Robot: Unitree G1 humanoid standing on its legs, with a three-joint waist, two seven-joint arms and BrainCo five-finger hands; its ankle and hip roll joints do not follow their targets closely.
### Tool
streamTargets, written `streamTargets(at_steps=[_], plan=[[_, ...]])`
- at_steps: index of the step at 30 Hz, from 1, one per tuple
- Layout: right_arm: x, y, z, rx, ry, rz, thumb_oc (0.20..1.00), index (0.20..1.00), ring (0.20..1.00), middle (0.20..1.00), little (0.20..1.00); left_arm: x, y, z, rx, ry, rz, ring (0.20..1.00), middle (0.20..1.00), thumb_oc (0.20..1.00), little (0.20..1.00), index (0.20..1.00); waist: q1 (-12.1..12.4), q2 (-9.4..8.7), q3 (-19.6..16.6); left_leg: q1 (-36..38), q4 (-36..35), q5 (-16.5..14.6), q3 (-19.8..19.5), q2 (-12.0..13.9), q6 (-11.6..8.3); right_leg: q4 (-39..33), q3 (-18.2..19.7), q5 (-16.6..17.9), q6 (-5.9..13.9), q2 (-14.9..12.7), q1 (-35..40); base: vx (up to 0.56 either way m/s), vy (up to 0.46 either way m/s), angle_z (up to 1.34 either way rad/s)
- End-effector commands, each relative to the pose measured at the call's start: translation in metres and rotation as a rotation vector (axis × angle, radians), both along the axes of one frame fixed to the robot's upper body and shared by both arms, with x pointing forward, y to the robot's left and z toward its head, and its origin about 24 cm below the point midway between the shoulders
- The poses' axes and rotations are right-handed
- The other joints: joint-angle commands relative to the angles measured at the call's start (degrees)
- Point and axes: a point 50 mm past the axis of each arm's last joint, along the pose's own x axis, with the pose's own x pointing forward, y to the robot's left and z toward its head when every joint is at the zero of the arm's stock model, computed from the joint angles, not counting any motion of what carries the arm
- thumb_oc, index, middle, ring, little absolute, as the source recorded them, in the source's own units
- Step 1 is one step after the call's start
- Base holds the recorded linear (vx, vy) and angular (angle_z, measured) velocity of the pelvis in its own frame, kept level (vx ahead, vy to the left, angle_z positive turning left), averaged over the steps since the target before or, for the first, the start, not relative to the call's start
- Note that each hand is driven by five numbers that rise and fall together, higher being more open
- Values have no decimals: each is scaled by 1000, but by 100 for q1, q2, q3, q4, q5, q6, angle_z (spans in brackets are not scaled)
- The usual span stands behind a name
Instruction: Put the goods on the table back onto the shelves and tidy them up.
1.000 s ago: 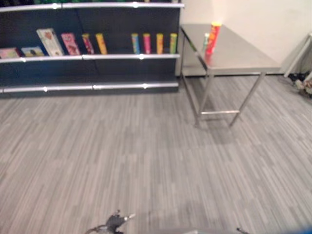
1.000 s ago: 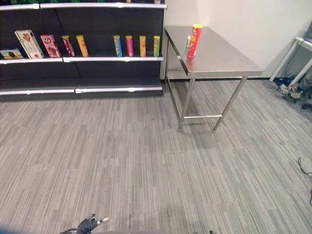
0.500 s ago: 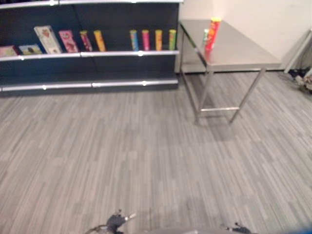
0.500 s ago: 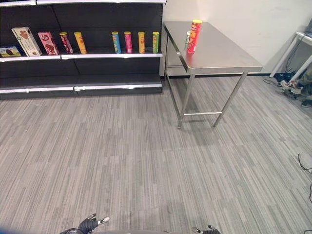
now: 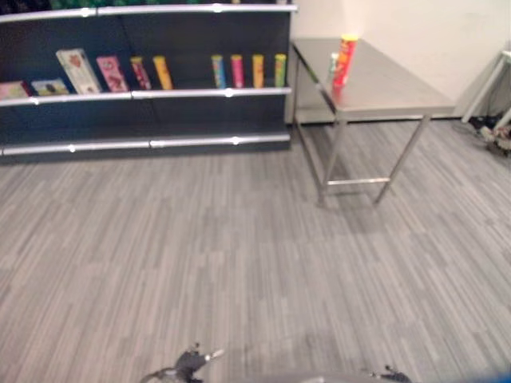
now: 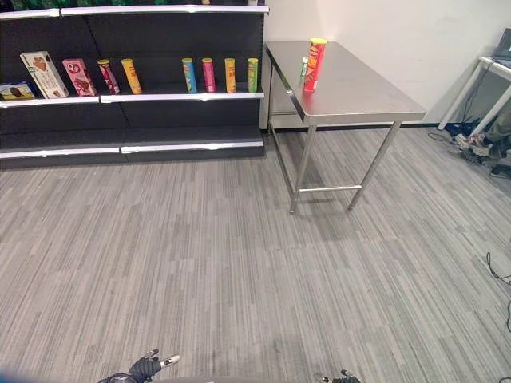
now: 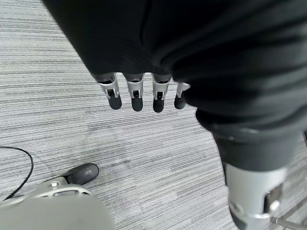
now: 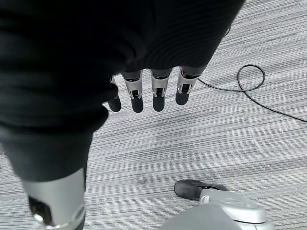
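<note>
Standing well short of the worktop (image 6: pixel 351 92), only a slight camera shift is noted since earlier. The red can (image 6: pixel 314 65) stays there; left hand (image 7: pixel 139 93) and right hand (image 8: pixel 153 96) hang straight-fingered, empty.

On the steel table (image 6: pixel 359 88) stand two goods: one tall red and yellow tube can (image 6: pixel 314 64) and, just behind it, one small green-and-white item (image 6: pixel 304 69), too small to name. To the left of the table, the shelf unit (image 6: pixel 160 96) shows three shelf levels. On its middle level there are six upright tube cans: four in a row (image 6: pixel 219 74) nearest the table, two more (image 6: pixel 118 76) farther along. Past those, four boxes (image 6: pixel 48 75).
</note>
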Motion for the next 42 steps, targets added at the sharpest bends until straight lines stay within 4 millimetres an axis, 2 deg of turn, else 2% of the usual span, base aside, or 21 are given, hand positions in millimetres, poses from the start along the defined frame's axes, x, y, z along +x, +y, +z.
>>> streamTargets(at_steps=[1, 29, 42], plan=[[16, -12, 5, -30, -38, 17, 1000, 1000, 1000, 1000, 1000, 22, -5, 3, -7, -45, -32, 1000, 1000, 1000, 1000, 1000, -74, 118, -62, 89, 17, -137, 297, 482, -640, 42, -283, -256, 598, -281, -20, 0, 0, 0], [19, -8, 5, -31, -31, 64, 1000, 1000, 1000, 1000, 1000, 22, -3, 3, 10, -38, -42, 1000, 1000, 1000, 1000, 1000, -84, 123, -35, 29, 17, -116, 282, 481, -650, 42, -320, -231, 600, -298, -68, 0, 0, 0], [24, -10, 6, -36, -30, 82, 1000, 1000, 1000, 1000, 1000, 24, -2, 3, 8, -41, -21, 1000, 1000, 1000, 1000, 1000, -34, 143, 57, -151, 17, -145, 283, 319, -495, 218, -228, -221, 687, -419, -326, 14, 56, -1]])
